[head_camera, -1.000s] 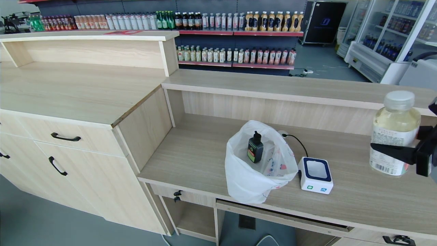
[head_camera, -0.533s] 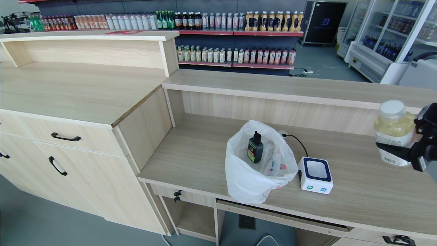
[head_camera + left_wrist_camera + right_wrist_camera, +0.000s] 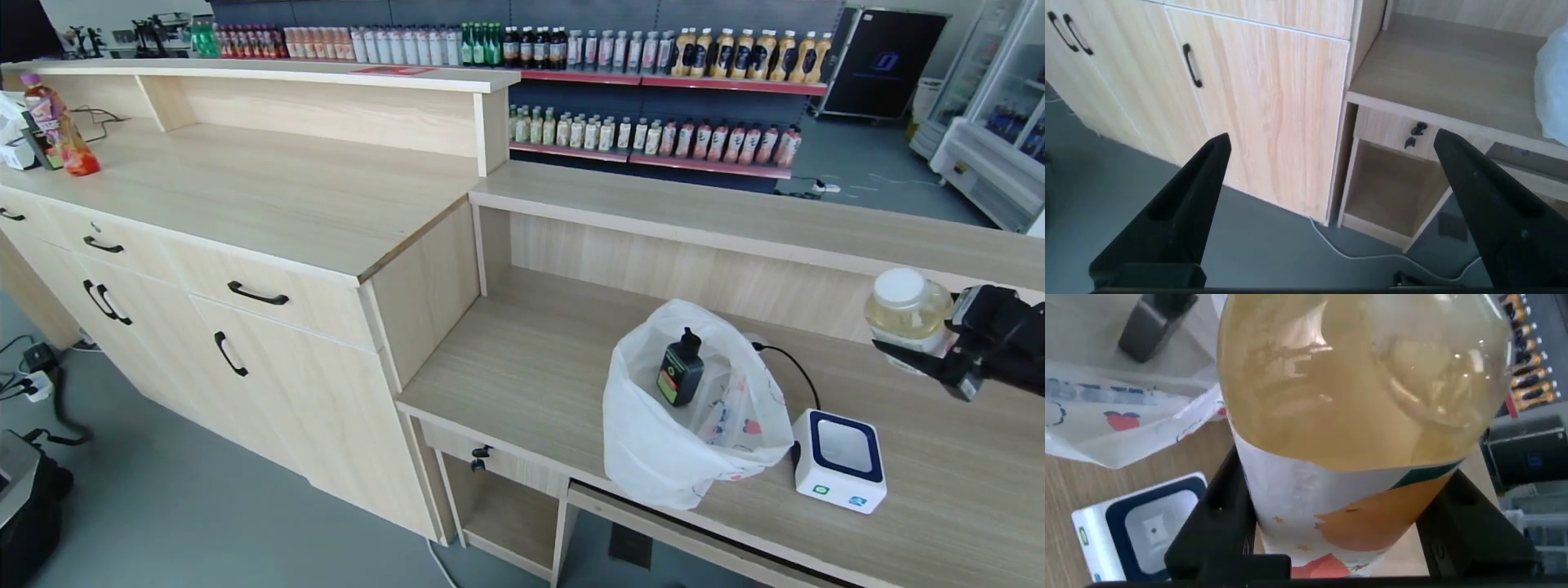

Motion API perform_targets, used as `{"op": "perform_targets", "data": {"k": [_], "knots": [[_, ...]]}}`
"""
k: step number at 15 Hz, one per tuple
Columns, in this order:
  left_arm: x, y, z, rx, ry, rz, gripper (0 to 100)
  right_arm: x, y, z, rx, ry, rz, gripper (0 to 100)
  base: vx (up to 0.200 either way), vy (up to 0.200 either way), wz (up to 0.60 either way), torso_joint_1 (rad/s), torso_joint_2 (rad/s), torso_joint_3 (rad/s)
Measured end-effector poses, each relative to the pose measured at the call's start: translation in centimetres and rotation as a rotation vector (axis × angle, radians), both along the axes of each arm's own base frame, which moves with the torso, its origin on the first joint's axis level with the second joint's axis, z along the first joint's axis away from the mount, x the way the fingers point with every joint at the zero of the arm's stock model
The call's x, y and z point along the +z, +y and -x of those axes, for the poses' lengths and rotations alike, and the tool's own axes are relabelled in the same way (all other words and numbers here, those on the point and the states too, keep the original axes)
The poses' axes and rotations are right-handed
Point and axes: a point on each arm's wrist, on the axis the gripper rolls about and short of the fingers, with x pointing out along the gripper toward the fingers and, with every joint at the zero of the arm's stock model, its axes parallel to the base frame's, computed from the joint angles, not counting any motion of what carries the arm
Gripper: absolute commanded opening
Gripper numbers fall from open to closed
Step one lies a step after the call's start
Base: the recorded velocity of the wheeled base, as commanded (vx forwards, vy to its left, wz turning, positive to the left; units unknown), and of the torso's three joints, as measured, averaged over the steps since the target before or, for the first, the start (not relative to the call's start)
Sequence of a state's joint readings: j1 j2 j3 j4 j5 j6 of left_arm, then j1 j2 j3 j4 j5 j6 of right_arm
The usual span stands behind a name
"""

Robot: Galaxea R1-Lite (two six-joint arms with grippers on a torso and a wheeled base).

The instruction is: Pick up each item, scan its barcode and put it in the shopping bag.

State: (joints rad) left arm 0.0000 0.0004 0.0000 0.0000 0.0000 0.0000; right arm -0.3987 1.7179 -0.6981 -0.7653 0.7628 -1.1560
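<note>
Yellow juice bottle [image 3: 904,314] clamped in right gripper [image 3: 914,353], over counter [image 3: 531,367] beyond scanner [image 3: 841,461] | bag [image 3: 653,441] just beside scanner, dark bottle [image 3: 680,377] inside | left gripper [image 3: 1331,137] spread wide, over floor

The left gripper [image 3: 1331,137] is matte black plastic, with 2 flat, wedge-shaped fingers [image 3: 1176,220], broad at the root and narrowing to blunt tips; the right gripper [image 3: 908,347] is the same matte black, its 2 fingers [image 3: 1212,527] thick and angular with bevelled edges; in the head view 1 of them shows as a long thin point; behind it sits a blocky black wrist housing [image 3: 992,327] with a small pale patch [image 3: 969,384] at its lower edge.
</note>
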Motion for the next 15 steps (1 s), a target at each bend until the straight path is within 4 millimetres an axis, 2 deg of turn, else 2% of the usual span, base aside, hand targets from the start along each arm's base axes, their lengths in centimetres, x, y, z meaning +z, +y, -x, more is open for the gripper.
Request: {"op": "perform_targets", "data": {"k": [2,6,9,15], "knots": [[0.0,0.0,0.0,0.0,0.0,0.0,100,-1.6,-0.5,-0.9,0.106,-0.033,0.044,0,0.0,0.0,0.0,0.0,0.0,0.0],[0.0,0.0,0.0,0.0,0.0,0.0,100,-4.2,-2.7,-1.2,0.17,-0.019,0.054,0,0.0,0.0,0.0,0.0,0.0,0.0],[0.0,0.0,0.0,0.0,0.0,0.0,100,-5.4,-4.3,-0.9,0.183,-0.009,0.033,0,0.0,0.0,0.0,0.0,0.0,0.0],[0.0,0.0,0.0,0.0,0.0,0.0,100,-6.8,-5.7,-1.3,0.285,-0.042,0.011,0,0.0,0.0,0.0,0.0,0.0,0.0]]}}
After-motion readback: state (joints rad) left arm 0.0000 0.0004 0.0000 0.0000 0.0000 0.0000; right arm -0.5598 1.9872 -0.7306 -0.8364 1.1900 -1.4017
